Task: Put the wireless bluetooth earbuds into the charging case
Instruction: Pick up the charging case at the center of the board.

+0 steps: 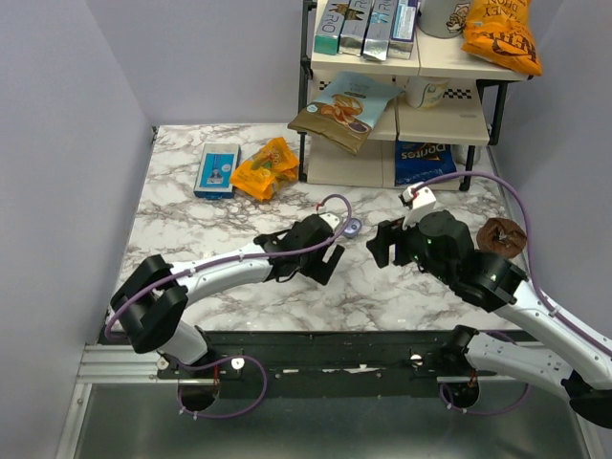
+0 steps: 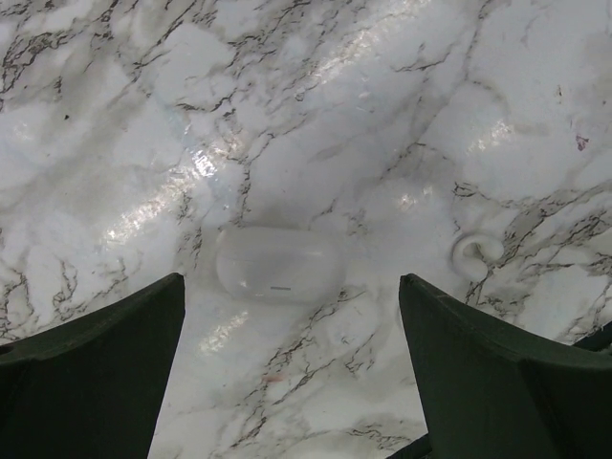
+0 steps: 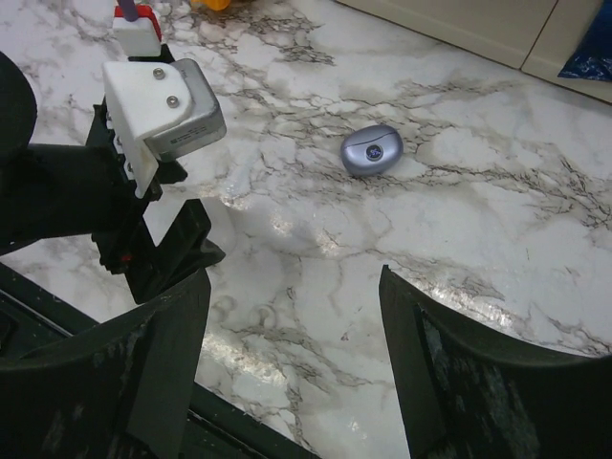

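Your case (image 3: 372, 150) lay on the counter (image 3: 497, 220) and looked closed, so its contents were hidden. Your left pincer (image 2: 290, 282) gaped wide with the case just beyond its fingertips. Your right pincer (image 3: 294, 271), less wide, hung near it, not touching.

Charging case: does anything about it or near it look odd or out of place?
The charging case lies on the marble table with its lid apparently shut, so nothing can go in yet. In the left wrist view a small pale curled piece, probably one earbud, lies loose beside it, apart; a second does not show.
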Tool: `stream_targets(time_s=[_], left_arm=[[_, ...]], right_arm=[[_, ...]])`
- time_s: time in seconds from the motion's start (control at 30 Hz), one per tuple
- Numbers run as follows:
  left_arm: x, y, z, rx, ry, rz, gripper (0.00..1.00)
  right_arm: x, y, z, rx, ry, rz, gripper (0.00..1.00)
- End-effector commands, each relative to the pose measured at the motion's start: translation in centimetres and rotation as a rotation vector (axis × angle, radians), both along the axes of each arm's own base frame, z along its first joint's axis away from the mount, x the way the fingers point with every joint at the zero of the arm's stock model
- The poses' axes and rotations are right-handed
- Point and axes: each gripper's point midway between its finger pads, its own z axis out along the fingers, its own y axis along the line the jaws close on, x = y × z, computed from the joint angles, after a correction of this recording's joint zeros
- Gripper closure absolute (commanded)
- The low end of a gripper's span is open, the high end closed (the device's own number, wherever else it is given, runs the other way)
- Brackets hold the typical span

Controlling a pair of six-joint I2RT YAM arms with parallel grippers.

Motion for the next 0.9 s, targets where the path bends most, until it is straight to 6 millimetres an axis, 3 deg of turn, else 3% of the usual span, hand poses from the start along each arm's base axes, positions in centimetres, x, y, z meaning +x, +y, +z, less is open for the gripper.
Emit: stream_targets(time_s=[0.0,0.27,0.87], left_arm=[[-1.3,0.1,-1.1,0.070,0.085,-0.149,0.01],[-0.9,1.8,-3.6,0.129,0.143,-0.120,0.01],[-0.5,0.9,-5.8,0.078,0.180,-0.079,0.01]], right_arm=[[-0.4,-0.8,-1.7,-0.046,0.030,-0.012,0.21],[-0.6,-0.6,-2.1,-0.045,0.033,0.004,0.21],[-0.5,-0.5,-2.7,-0.051,0.038,0.004,0.21]])
